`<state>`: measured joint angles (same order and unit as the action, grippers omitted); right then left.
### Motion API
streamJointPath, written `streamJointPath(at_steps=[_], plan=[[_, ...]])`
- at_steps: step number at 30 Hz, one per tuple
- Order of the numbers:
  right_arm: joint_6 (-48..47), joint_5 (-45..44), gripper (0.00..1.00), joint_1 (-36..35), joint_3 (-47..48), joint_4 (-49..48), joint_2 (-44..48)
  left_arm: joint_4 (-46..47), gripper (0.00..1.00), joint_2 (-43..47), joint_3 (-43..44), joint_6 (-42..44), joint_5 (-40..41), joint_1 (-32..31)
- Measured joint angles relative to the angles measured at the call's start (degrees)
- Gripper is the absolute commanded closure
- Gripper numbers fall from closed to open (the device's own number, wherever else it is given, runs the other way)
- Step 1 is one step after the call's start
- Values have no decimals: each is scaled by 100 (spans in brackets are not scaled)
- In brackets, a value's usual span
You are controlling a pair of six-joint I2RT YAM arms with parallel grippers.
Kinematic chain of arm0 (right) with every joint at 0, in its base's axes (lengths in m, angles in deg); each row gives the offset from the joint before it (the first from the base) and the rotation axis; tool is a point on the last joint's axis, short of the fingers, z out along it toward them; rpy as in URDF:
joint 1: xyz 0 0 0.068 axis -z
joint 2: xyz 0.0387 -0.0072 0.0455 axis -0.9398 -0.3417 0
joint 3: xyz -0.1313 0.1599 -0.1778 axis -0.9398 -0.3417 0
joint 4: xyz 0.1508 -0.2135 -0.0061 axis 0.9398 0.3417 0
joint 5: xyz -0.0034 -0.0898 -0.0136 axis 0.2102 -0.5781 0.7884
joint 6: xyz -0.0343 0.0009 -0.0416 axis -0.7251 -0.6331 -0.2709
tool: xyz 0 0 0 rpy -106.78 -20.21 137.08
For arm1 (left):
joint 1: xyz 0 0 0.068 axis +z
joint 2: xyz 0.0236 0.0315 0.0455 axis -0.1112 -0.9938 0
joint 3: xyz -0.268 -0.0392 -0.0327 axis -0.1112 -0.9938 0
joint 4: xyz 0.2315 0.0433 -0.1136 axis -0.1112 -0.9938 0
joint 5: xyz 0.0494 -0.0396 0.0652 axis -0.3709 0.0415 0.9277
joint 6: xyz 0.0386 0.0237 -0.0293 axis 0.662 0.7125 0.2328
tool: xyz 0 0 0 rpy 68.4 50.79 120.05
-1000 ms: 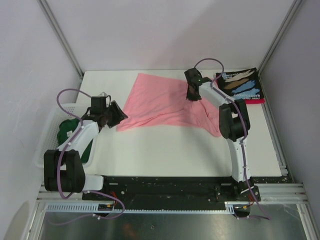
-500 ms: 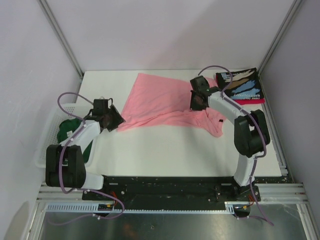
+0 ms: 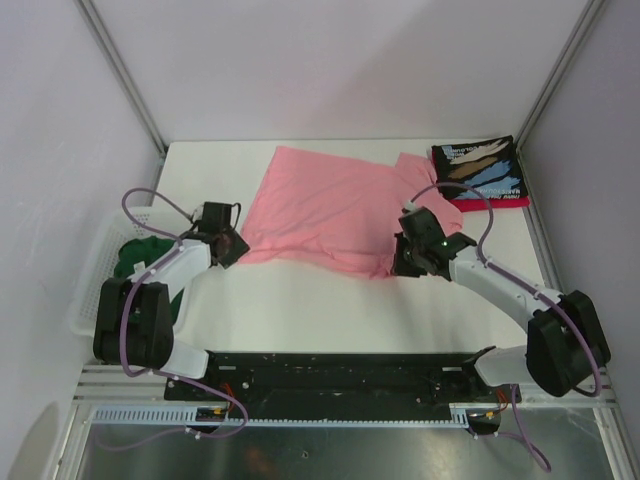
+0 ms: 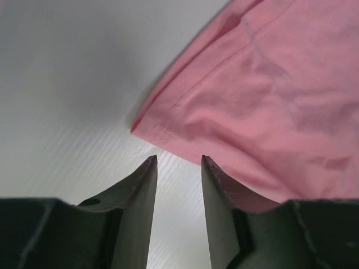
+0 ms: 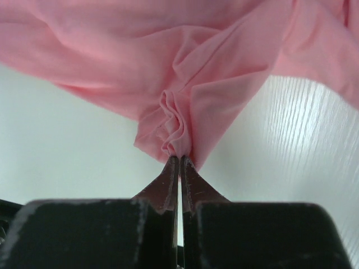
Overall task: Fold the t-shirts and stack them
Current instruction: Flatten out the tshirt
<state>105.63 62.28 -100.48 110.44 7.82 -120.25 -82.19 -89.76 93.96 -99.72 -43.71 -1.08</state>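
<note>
I judge this to be the spreading-out step on the pink t-shirt, with no fold begun. My right gripper is pinched tight on a bunched tuck of the shirt's near edge, and the cloth fans away ahead of the fingertips. My left gripper stands partly open and holds nothing. The shirt's hemmed corner lies just ahead of it and slightly to its right, flat on the table. Next, I reckon the left gripper needs to ease forward and close on that corner so both arms can draw the shirt flat. The wrist views show the pinch and the gap. Only the top view shows the black printed tee folded atop a red tee well beyond the right gripper, and a dark green tee in the white basket behind the left gripper.
</note>
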Motion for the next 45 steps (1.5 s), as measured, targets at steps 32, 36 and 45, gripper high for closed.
streamJointPath(at_steps=[32, 36, 45], plan=[[234, 256, 100, -17, -855, -267, 442, -435, 64, -780, 216, -439, 1012, -116], [238, 258, 100, -11, -894, -267, 501, -437, 63, -787, 225, -437, 1016, -120], [236, 267, 100, 2, -903, -271, 507, -444, 60, -785, 236, -398, 1106, -127]])
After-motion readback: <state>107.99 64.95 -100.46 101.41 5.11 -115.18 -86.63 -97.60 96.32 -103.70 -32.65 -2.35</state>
